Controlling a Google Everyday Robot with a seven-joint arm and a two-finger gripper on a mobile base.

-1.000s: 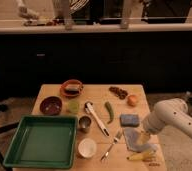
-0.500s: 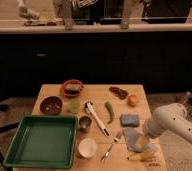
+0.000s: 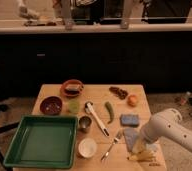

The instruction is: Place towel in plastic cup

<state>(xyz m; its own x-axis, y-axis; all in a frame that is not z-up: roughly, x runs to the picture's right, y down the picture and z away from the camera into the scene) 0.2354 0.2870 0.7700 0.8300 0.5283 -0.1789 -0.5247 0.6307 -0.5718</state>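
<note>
The towel (image 3: 129,137) is a thin grey-blue cloth lying flat near the table's front right, partly covered by my arm. The plastic cup (image 3: 73,106) is small, pale green and translucent, and stands upright left of centre, in front of an orange bowl. My gripper (image 3: 142,144) is at the end of the white arm that comes in from the right. It is low over the towel's front middle, far to the right of the plastic cup.
A green tray (image 3: 17,152) fills the front left. Also on the wooden table (image 3: 99,93): blue pad (image 3: 129,119), metal cup (image 3: 84,123), white cup (image 3: 87,147), dark red bowl (image 3: 51,105), orange bowl (image 3: 71,88), white-handled tool (image 3: 97,119), green pepper (image 3: 109,111), fork (image 3: 111,145), orange fruit (image 3: 133,100), yellow item (image 3: 141,156).
My arm has moved slightly left and down toward the front of the table, keeping the gripper over the towel. The objects on the table have not moved.
</note>
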